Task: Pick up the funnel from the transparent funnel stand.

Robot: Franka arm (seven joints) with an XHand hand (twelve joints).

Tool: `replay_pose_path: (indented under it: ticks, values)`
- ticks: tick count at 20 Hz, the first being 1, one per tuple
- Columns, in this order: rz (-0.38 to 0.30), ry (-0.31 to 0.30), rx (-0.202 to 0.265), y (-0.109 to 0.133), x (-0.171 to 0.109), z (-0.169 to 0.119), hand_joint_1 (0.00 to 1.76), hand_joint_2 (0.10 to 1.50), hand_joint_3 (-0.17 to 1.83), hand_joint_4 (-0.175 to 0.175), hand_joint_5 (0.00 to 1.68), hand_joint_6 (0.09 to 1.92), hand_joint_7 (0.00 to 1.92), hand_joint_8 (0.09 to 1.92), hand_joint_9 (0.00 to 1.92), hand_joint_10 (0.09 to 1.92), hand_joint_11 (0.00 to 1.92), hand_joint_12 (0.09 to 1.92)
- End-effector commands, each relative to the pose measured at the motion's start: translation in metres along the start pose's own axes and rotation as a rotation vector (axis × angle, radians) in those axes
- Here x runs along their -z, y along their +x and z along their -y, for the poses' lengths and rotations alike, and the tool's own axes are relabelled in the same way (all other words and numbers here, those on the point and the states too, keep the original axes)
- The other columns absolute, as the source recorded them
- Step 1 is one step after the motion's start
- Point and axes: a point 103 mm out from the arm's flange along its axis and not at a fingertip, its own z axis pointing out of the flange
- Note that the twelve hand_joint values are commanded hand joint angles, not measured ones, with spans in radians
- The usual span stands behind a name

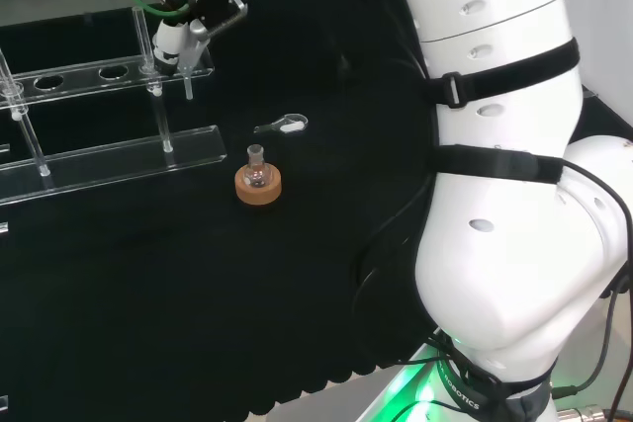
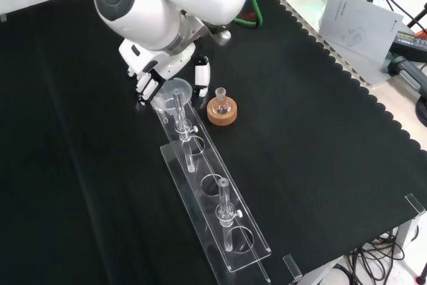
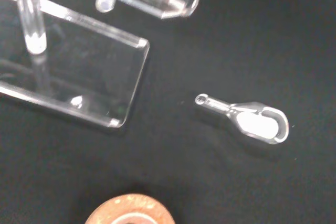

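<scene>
Funnel [image 2: 175,91] sits in the stand [image 2: 212,195], robot hand [image 2: 150,81] seemingly touching it.

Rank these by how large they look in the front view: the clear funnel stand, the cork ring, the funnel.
1. funnel stand
2. cork ring and funnel: look alike, so unranked.

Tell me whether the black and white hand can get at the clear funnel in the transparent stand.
Probably yes: the black and white hand hangs right beside the clear funnel at the transparent stand's end, nothing visible between them.
</scene>
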Motion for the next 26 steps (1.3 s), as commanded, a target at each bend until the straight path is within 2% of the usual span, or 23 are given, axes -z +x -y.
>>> replay_pose_path:
  ticks: [1, 3, 6, 12, 18, 26]
  values:
    - [0.095, -0.235, -0.135, -0.003, 0.024, 0.020, 0.61, 0.87, 0.32, -0.098, 0.63, 0.19, 0.71, 0.86, 0.99, 0.77, 0.59, 1.25]
    - [0.103, -0.281, -0.141, -0.007, 0.038, 0.029, 0.65, 0.87, 0.37, -0.111, 0.63, 0.36, 0.75, 0.90, 1.06, 0.83, 0.69, 1.19]
    - [0.123, -0.295, -0.145, -0.012, 0.057, 0.044, 0.68, 0.86, 0.42, -0.120, 0.60, 0.57, 0.77, 0.94, 1.11, 0.89, 0.76, 1.13]
    - [0.112, -0.296, -0.173, -0.022, 0.082, 0.085, 0.68, 0.86, 0.44, -0.114, 0.57, 0.63, 0.75, 0.94, 1.11, 0.91, 0.75, 1.14]
    - [0.117, -0.286, -0.206, -0.026, 0.078, 0.123, 0.66, 0.85, 0.45, -0.102, 0.53, 0.64, 0.72, 0.94, 1.03, 0.88, 0.70, 1.18]
    - [0.116, -0.240, -0.224, -0.018, 0.048, 0.166, 0.66, 0.84, 0.46, -0.100, 0.50, 0.63, 0.69, 0.93, 1.01, 0.85, 0.67, 1.21]
